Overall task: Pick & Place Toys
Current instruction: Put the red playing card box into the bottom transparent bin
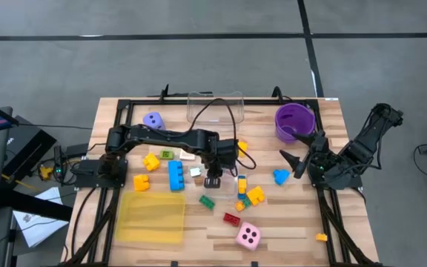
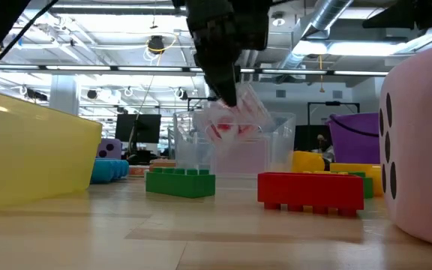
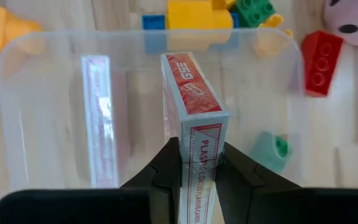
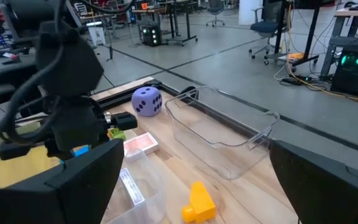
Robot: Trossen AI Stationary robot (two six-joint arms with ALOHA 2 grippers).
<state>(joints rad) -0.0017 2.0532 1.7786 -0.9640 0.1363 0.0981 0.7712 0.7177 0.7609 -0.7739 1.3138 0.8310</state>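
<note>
The left gripper [image 3: 197, 163] hung over the middle of the table, its fingers [image 3: 163, 168] clamped on a red card deck [image 3: 194, 118] held on edge above a small clear box [image 3: 36, 81]. At about five o'clock from it lay the pink die [image 1: 248, 236], with the red brick [image 1: 231, 219] nearer. The right gripper [image 1: 296, 157] waited with jaws wide apart and empty at three o'clock, beside the purple bowl [image 1: 293, 119].

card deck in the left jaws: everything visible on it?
The card deck is a small red-and-white box, glossy as if wrapped in film, with "PLASTIC COATED PLAYING CARDS" printed on one narrow face. The left gripper pinches it by its broad faces, jaws shut on it, narrow edge toward the camera. It hangs over a small clear plastic box on the table; a second card deck stands inside the box.
</note>
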